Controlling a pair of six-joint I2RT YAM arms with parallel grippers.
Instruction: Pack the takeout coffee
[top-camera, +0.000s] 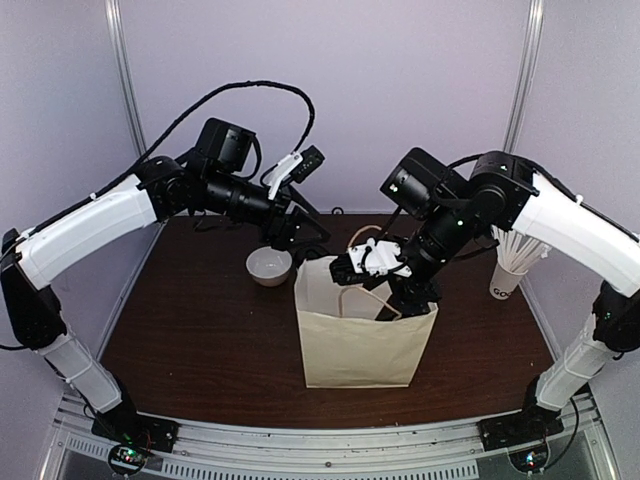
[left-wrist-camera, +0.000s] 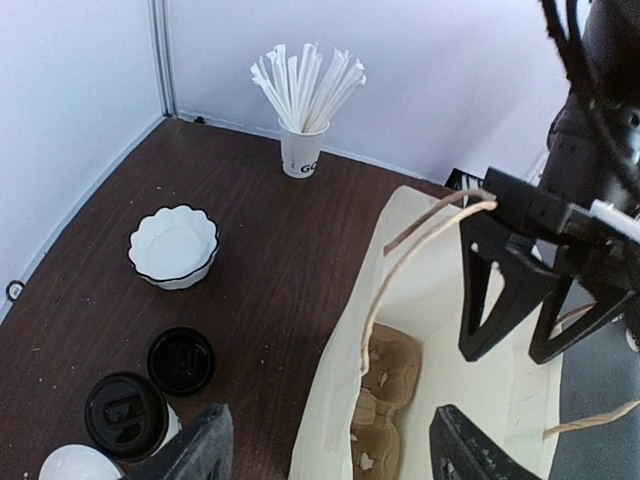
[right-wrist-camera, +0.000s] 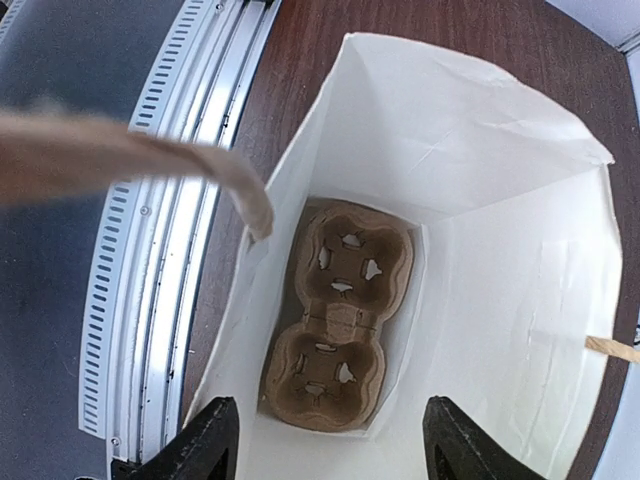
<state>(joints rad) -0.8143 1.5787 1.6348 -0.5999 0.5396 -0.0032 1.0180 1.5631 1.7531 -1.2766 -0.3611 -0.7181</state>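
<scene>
Two round black lids show at the lower left of the left wrist view. One lid (left-wrist-camera: 125, 413) sits on a white cup whose side shows beside it. The other lid (left-wrist-camera: 181, 360) lies just beyond it, and whatever is under it is hidden. My left gripper (left-wrist-camera: 325, 440) hangs open above the table and the left rim of the paper bag (left-wrist-camera: 335, 400), holding nothing. My right gripper (right-wrist-camera: 335, 445) is open over the bag's mouth (top-camera: 405, 295). A brown cardboard cup carrier (right-wrist-camera: 340, 320) lies empty on the bag's floor. The paper bag mostly hides the cups in the top view.
A white scalloped bowl (left-wrist-camera: 173, 247) stands behind the lids (top-camera: 270, 265). A paper cup full of white sticks (left-wrist-camera: 302, 150) is at the back right (top-camera: 510, 270). A white rounded thing (left-wrist-camera: 78, 465) shows at the frame's bottom. The bag's twine handle (right-wrist-camera: 150, 160) arcs near my right wrist.
</scene>
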